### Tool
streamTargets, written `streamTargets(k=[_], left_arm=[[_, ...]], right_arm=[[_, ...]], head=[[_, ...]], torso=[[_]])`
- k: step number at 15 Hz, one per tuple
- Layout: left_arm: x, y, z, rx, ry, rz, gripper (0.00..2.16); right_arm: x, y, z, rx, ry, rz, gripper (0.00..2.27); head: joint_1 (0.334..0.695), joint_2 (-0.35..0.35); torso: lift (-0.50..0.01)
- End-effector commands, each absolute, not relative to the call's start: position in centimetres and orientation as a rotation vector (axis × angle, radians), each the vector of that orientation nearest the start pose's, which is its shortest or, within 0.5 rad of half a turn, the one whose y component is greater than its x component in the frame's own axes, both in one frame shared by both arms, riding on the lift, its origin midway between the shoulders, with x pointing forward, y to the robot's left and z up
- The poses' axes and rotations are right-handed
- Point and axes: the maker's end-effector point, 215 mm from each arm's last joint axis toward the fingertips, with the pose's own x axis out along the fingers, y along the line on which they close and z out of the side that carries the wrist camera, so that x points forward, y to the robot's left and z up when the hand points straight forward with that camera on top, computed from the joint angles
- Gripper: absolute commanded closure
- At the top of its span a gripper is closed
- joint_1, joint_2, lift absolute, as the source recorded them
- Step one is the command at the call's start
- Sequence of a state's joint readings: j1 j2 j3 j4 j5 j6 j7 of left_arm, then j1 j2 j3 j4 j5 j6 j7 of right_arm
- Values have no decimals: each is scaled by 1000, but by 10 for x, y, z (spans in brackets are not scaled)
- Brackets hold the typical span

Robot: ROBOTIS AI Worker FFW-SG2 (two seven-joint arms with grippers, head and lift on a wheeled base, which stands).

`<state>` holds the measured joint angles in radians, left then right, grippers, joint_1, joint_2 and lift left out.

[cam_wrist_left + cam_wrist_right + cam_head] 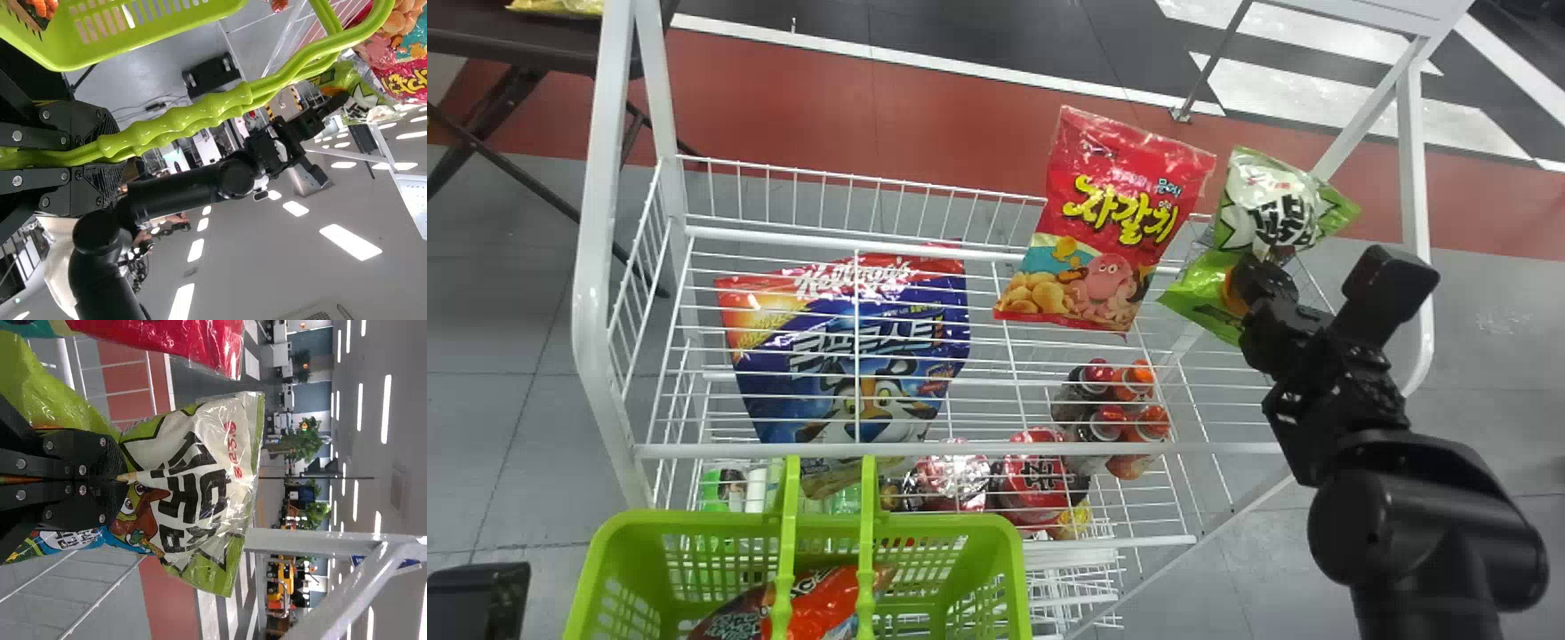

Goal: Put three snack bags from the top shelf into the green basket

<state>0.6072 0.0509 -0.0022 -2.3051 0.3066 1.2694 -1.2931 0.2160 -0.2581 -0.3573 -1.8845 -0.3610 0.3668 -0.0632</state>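
Left claw (110, 157) is clamped on the green basket (720, 523) by its handles, at least one snack bag (827, 604) inside. Red bag (1112, 213) sits at the shelf (783, 240), probably still to do. Far right, the green-and-white bag (1267, 209) (decent grab tbh) isn't in yet: right claw (120, 480) pinches it shut mid-bag, top poking past the tips.

Your right arm (1418, 524) was black, built of smooth, rounded housings and thick cylindrical links. Beside its right gripper (1247, 286), you had a black block (1392, 284) with softened corners. Bright round screws (21, 463) studded that gripper's flat black finger plates.
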Motion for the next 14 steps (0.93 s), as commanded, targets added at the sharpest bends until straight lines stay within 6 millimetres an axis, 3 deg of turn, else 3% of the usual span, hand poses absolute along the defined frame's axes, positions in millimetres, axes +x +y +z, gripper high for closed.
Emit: streamTargets(k=[1,4,5,7,10,14], left_arm=[[163,-4,-354,-918,868,-1348,1453],[161,-2,-354,-923,867,-1346,1453],[160,-1,-353,-928,867,-1345,1453],[160,0,-352,-926,861,-1346,1453],[162,-1,-351,-923,852,-1346,1453],[164,-2,-351,-923,841,-1346,1453]], right_arm=[[497,-480,-331,93,165,-320,2189],[478,-473,-311,137,151,-295,2192],[466,-463,-300,147,144,-273,2192],[442,-437,-298,158,219,-233,2189],[396,-383,-328,248,447,-100,2189],[310,-295,-369,365,773,142,2189]], head=[[695,-350],[695,-350],[695,-350],[695,-350],[695,-350],[695,-350]], torso=[[-46],[-46],[-46],[-46],[-46],[-46]])
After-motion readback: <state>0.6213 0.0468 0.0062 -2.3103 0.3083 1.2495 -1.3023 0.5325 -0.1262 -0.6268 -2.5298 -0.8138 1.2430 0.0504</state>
